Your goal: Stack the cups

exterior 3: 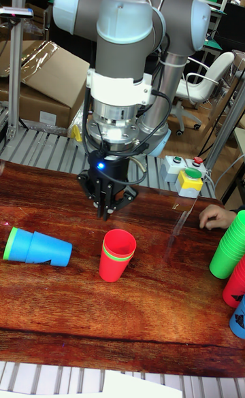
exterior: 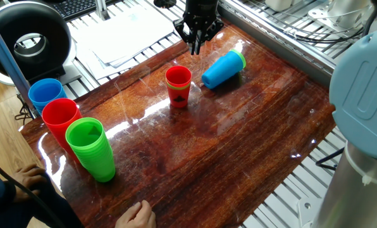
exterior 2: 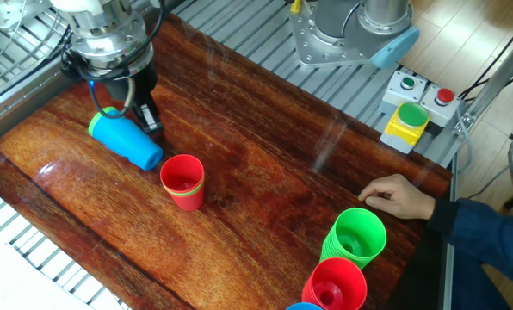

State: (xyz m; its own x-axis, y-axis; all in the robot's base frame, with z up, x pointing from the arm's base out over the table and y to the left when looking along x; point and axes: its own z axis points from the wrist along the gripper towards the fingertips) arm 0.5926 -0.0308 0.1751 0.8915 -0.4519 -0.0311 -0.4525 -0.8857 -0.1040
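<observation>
A nested stack of cups (exterior: 178, 85) stands upright mid-table, red on the outside with a green rim showing between the reds; it also shows in the other fixed view (exterior 2: 182, 182) and the tall fixed view (exterior 3: 117, 255). A second stack of blue cups (exterior: 223, 69) with a green cup at its mouth end lies on its side (exterior 2: 126, 144) (exterior 3: 41, 248). My gripper (exterior: 195, 43) hangs above the table between the two stacks, touching neither (exterior 2: 145, 116) (exterior 3: 107, 211). Its fingers are only slightly apart and hold nothing.
Three tall single-colour piles, blue (exterior: 46, 94), red (exterior: 62, 119) and green (exterior: 92, 149), stand at one table corner. A person's hand (exterior 2: 398, 196) rests on the table edge near them. A button box (exterior 2: 411, 116) sits beyond the table.
</observation>
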